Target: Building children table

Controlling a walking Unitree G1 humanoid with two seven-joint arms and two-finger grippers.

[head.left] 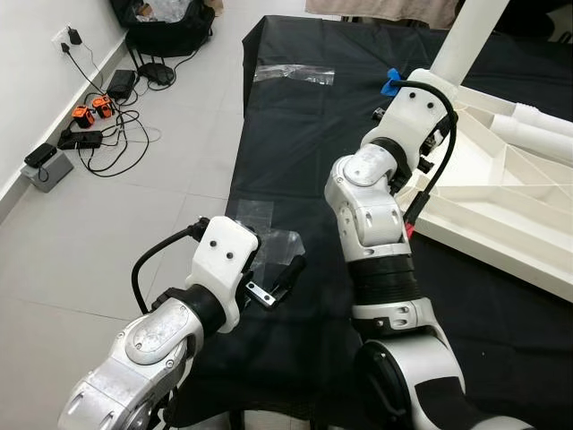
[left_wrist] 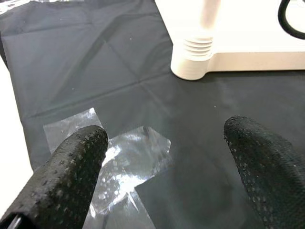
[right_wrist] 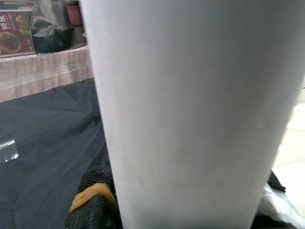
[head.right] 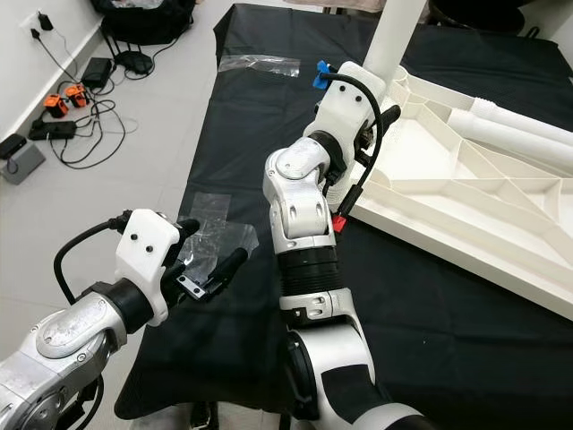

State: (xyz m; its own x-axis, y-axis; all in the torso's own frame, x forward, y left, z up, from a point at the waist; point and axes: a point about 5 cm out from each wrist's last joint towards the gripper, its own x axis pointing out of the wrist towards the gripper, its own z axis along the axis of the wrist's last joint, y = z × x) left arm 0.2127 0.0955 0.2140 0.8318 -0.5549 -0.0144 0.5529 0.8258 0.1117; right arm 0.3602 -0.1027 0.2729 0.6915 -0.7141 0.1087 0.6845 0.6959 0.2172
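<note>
Table leg upright, clasped in right gripper jaws

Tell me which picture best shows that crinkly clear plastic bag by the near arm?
The left wrist view: the plastic bag lies flat on the black cloth, close between the left gripper fingers. Both eye views show it smaller, partly behind that gripper.

An upturned tabletop lay on the right of a cloth-covered table, one leg standing at its near left corner. Cables sprawled far left.
</note>
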